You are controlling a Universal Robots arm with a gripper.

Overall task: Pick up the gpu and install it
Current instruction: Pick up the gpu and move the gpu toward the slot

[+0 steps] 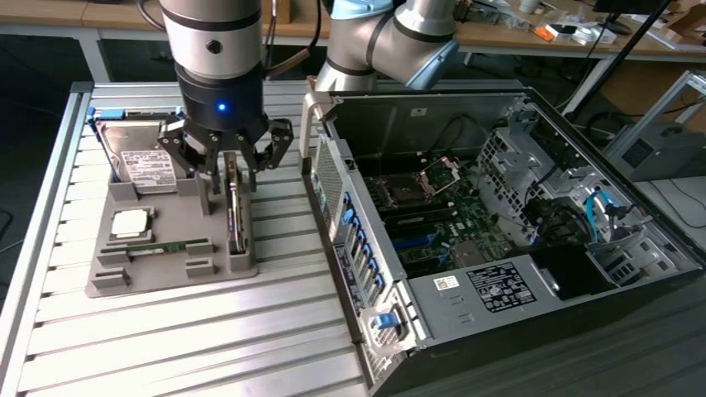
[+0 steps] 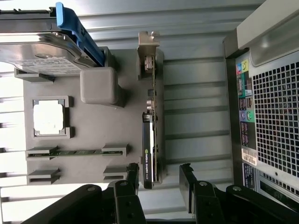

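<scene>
We see the gripper [image 2: 160,177] spread wide, holding nothing (fingers either side), over the gpu [image 2: 148,149] in its tray [image 2: 93,123].

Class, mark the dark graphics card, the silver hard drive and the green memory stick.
dark flat graphics card with silvery bracket [image 2: 147,149], wrist view, on its black edge.
boxy silver hard drive [image 1: 149,168], exterior view, on its white label.
thin green memory stick [image 1: 155,246], exterior view, at mid-length.
</scene>
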